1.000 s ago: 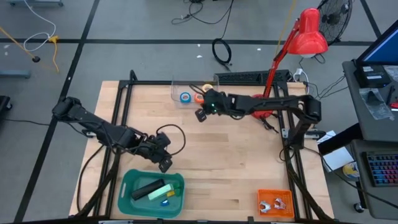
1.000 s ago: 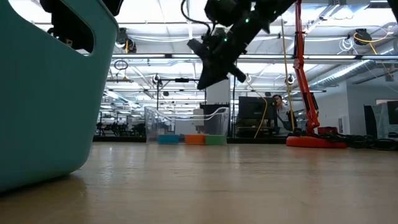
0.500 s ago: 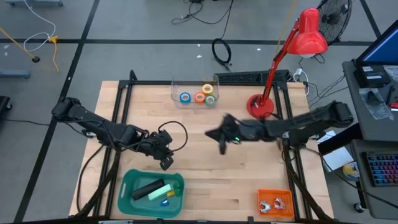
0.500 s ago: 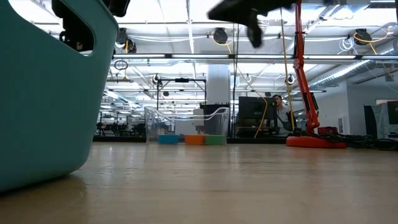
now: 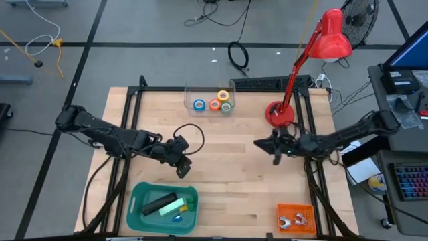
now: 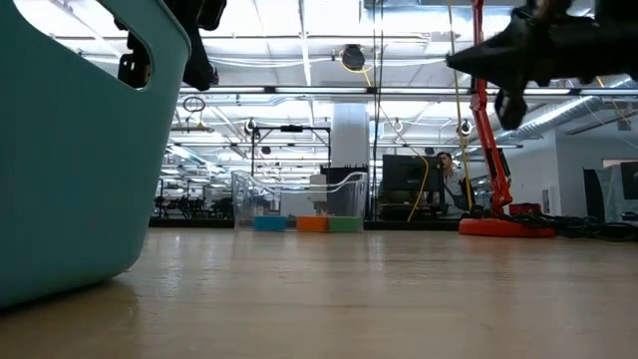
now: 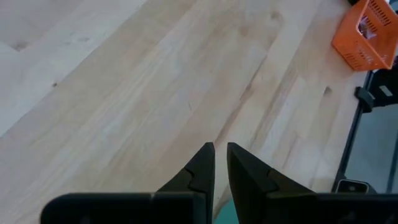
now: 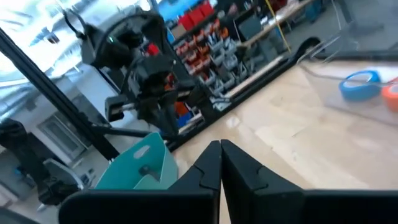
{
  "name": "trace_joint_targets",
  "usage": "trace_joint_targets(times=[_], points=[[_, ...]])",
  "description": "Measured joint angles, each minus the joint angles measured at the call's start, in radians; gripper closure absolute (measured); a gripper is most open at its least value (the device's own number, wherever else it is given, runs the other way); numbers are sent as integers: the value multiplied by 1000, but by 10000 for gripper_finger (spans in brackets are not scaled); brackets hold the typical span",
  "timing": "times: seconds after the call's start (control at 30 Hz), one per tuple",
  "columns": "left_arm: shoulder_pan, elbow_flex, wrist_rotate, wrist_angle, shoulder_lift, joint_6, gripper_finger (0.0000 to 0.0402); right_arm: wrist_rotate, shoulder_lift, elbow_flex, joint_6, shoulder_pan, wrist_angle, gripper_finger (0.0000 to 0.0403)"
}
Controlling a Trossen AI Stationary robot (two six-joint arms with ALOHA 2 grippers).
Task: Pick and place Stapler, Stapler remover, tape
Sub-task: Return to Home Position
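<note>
Four tape rolls sit in a clear bin (image 5: 208, 99) at the table's far edge: blue (image 5: 199, 104), orange (image 5: 214, 104), yellow (image 5: 223, 96) and green (image 5: 227, 107). A black stapler (image 5: 157, 203) lies in the teal bin (image 5: 137, 214) at the near edge. Metal staple removers (image 5: 294, 219) lie in the orange bin (image 5: 309, 227) at the near right. My left gripper (image 5: 182, 167) hangs slightly open just beyond the teal bin's far rim. My right gripper (image 5: 273, 151) is shut and raised over the table's right part, holding nothing.
A red desk lamp (image 5: 281, 114) stands at the table's far right, its base just beyond my right gripper. Bare wood lies between the two grippers. The teal bin (image 6: 70, 150) fills the left of the low view. A person (image 6: 451, 179) sits in the room beyond.
My right gripper has drawn back from the clear bin at the far edge, swinging toward the table's right and near side and staying high. My left gripper has shifted a little to the right, above the teal bin's far rim. The tape rolls stay in the clear bin.
</note>
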Motion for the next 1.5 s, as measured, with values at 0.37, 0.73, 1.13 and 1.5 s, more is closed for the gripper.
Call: trace_joint_targets(times=[0.37,0.73,1.13,1.5], points=[[3,0,12,15,0,-19,360,8,-331,-222,-32,0,-5,403],[79,0,-22,21,0,47,360,-12,-539,-232,-142,0,-265,403],[145,-2,-95,116,-88,218,396,-22,-850,-232,-114,0,-622,403],[106,-387,-304,316,-626,182,400,45,-829,-229,-168,0,-636,403]])
